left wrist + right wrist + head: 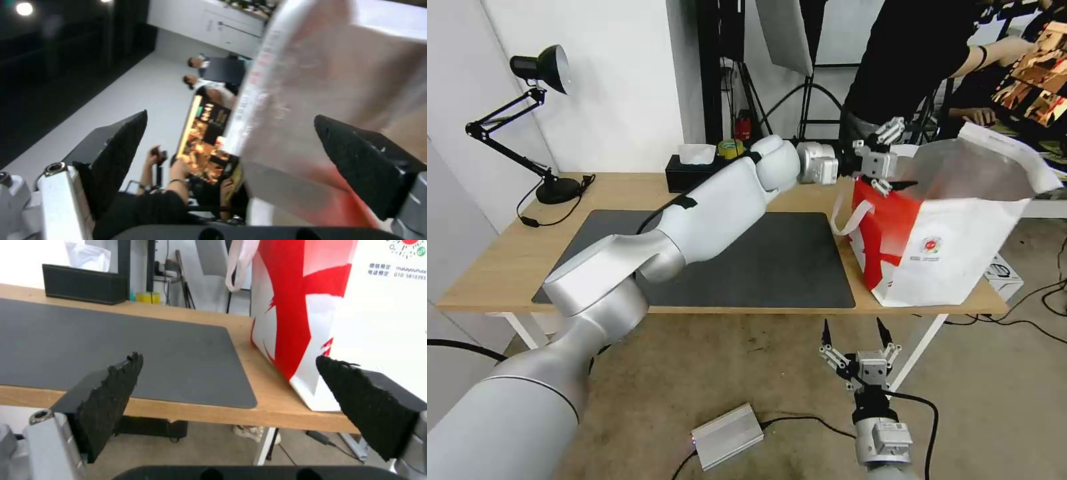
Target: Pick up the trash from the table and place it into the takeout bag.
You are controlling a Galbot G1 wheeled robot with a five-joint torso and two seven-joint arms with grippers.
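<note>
The takeout bag [954, 233], white and red with a silver lining, stands open at the right end of the table [494, 260]. My left arm reaches across the dark grey mat [774, 267], and my left gripper [897, 159] is open at the bag's near top rim. In the left wrist view the bag's silver wall [311, 83] runs between the spread fingers of that gripper [231, 143], with nothing held. My right gripper [857, 331] is held open in front of the table's front edge, pointing level; its wrist view shows the gripper [227, 380] facing the bag [302, 306]. The trash is out of view.
A black desk lamp [540, 67] stands at the table's back left. A black tissue box [694, 172] sits along the back edge, and a yellow tape roll [732, 148] is behind the table. On the floor lie a grey box [727, 437] and cables.
</note>
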